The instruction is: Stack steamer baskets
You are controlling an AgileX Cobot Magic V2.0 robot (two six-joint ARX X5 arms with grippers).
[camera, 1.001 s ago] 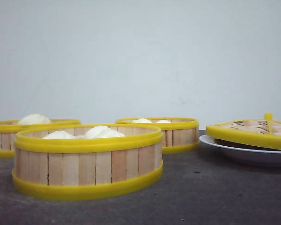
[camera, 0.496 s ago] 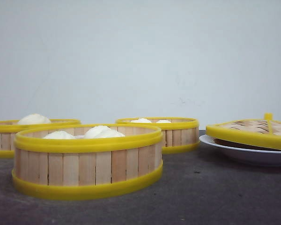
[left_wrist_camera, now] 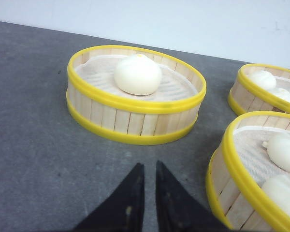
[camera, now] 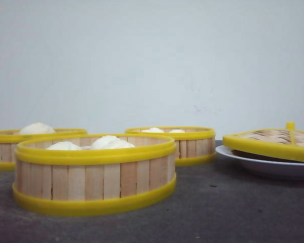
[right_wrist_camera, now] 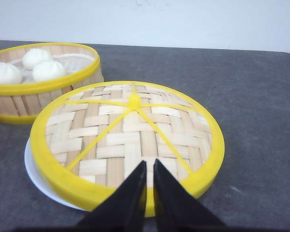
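While its two black fingers sit nearly together with only a thin slit between them and nothing held, the left gripper [left_wrist_camera: 146, 166] hangs over bare grey table [left_wrist_camera: 34, 121], just short of the left basket [left_wrist_camera: 135, 94], whose floor carries a single white bun [left_wrist_camera: 137, 74]. Beside those fingers, at the frame's edge, curves the rim of the near basket [left_wrist_camera: 253, 166], holding more buns, and further off sits the far basket [left_wrist_camera: 263, 89]. With its fingers likewise almost closed and empty, the right gripper [right_wrist_camera: 150, 166] hovers over the near edge of the woven lid [right_wrist_camera: 128, 137], a flat disc with a yellow rim, yellow spokes and a small central knob, resting tilted on a white plate [right_wrist_camera: 36, 174]. Behind the lid stands one basket with three buns. From the front, all three steamer baskets stand separately on the table, none stacked: the near basket [camera: 93, 174] closest to the camera, the left basket [camera: 10, 147] behind it at the left edge, the far basket [camera: 190, 144] toward the centre, and the lid [camera: 271, 142] on its plate [camera: 263, 166] at the right
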